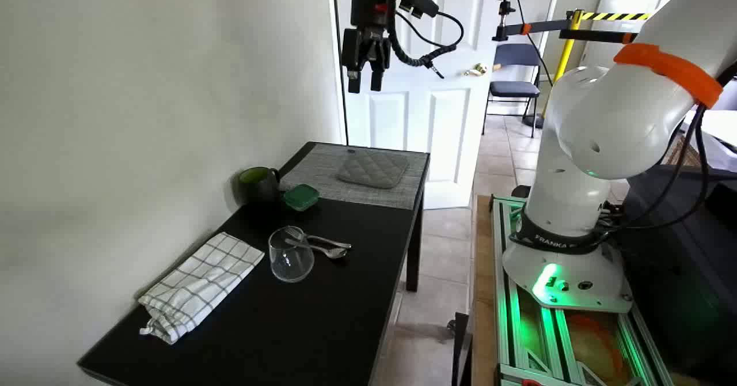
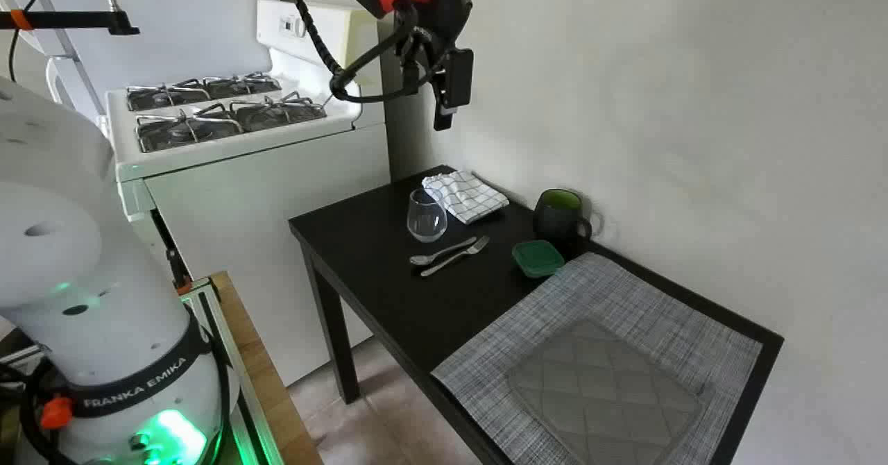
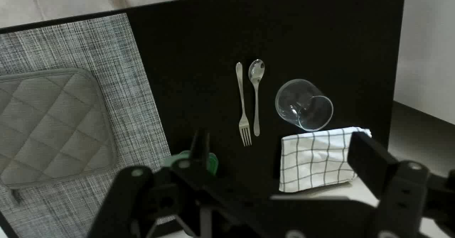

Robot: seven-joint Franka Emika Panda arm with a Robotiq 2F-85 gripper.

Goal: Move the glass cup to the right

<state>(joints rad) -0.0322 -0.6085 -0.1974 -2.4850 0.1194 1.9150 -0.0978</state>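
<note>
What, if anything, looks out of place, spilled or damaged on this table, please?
Only something minor stands out: the fork and the spoon lie side by side but point opposite ways, with the fork's tines beside the end of the spoon's handle. The glass cup stands upright, and I see nothing spilled or damaged.

The glass cup (image 3: pixel 304 104) is clear, the cloth (image 3: pixel 316 161) white with dark gridlines, the container (image 2: pixel 538 259) green.

The black rectangular table (image 2: pixel 458 309) before me carries a grey woven placemat (image 2: pixel 541 323) at one end, a dark green-lined mug (image 2: pixel 553 216), a green square container (image 2: pixel 538 258), a silver metal fork (image 3: pixel 244 125) and spoon (image 3: pixel 256 71), an upright clear glass cup (image 2: pixel 427 222), and a white checked cloth (image 2: pixel 468 198).
</note>
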